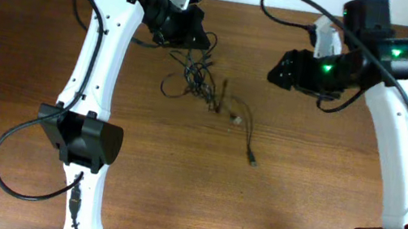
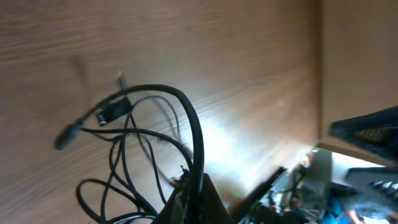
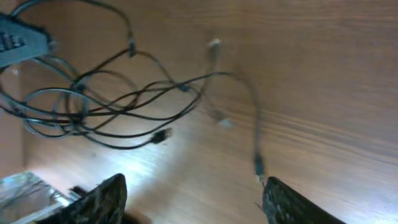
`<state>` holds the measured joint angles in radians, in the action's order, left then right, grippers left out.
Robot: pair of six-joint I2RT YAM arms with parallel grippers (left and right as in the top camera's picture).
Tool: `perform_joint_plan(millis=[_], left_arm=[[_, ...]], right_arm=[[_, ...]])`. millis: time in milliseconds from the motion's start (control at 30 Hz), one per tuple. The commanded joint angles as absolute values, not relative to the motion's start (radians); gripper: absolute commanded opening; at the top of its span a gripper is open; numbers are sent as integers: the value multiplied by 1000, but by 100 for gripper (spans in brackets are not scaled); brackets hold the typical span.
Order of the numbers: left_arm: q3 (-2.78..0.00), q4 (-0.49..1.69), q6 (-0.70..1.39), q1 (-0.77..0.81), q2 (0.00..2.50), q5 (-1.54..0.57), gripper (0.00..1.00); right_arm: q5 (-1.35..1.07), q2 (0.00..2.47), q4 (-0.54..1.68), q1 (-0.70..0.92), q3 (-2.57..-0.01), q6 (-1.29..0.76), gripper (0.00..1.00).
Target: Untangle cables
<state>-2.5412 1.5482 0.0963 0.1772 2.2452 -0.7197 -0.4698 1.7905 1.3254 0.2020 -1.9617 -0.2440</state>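
As we anchor one end, left gripper (image 1: 199, 40): clenched on cables (image 1: 192, 78), far-centre bench (image 1: 295, 211), holding the knot.
Right gripper (image 3: 193, 199): released, empty, hovering beside loose strands, ready to pull.

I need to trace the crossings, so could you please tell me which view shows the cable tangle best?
The right wrist view: the cable tangle lies spread out, with its loops and crossings distinct. Overhead shows it whole but small; the left wrist view shows only a few loops, cropped at the bottom edge.
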Motion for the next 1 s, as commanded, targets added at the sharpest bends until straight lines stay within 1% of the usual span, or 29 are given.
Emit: perform_joint_plan(millis=[0, 67, 233, 367, 467, 533, 567, 633, 700, 767, 800, 833, 867, 900, 933, 967], left_arm=[[-2536, 1501, 82, 176, 2226, -881, 0], [-2536, 1466, 106, 176, 2226, -921, 0], [-2536, 1451, 119, 176, 2226, -921, 0], [-2536, 1450, 119, 176, 2226, -963, 0], [-2537, 1443, 119, 176, 2226, -992, 0], [-2537, 1435, 173, 176, 2226, -992, 0], [-2537, 1425, 188, 176, 2226, -1006, 0], [-2537, 1397, 192, 173, 2226, -1111, 0], [-2537, 1364, 204, 167, 2226, -1217, 0], [-2537, 1337, 240, 164, 2226, -1254, 0], [-2537, 1317, 239, 159, 2226, -1246, 0], [-2537, 1317, 239, 152, 2226, -1225, 0], [-2537, 1317, 239, 140, 2226, -1174, 0], [-2537, 1319, 239, 120, 2226, -1068, 0], [-2537, 1330, 239, 89, 2226, -908, 0], [-2537, 1340, 239, 72, 2226, -817, 0]], right_arm=[[-493, 1805, 1284, 269, -1980, -350, 65], [-486, 1837, 1264, 322, -1980, -372, 63], [-484, 1865, 1188, 393, -1979, -384, 63], [-462, 1895, 1145, 400, -1977, -455, 56], [-505, 1918, 1096, 401, -1977, -467, 54], [-504, 1921, 1055, 401, -1974, -489, 54], [-496, 1921, 1033, 401, -1973, -510, 52], [-428, 1927, 1022, 401, -1973, -544, 46], [-406, 1949, 1016, 401, -1973, -553, 44], [-408, 1983, 1011, 401, -1973, -566, 36], [-407, 1989, 1012, 399, -1973, -566, 24], [-407, 1989, 1012, 397, -1973, -566, 17], [-407, 1984, 1012, 391, -1974, -566, 11], [-406, 1970, 1026, 369, -1974, -566, 4], [-406, 1957, 1051, 343, -1974, -554, 4], [-377, 1943, 1086, 319, -1974, -548, 4]])
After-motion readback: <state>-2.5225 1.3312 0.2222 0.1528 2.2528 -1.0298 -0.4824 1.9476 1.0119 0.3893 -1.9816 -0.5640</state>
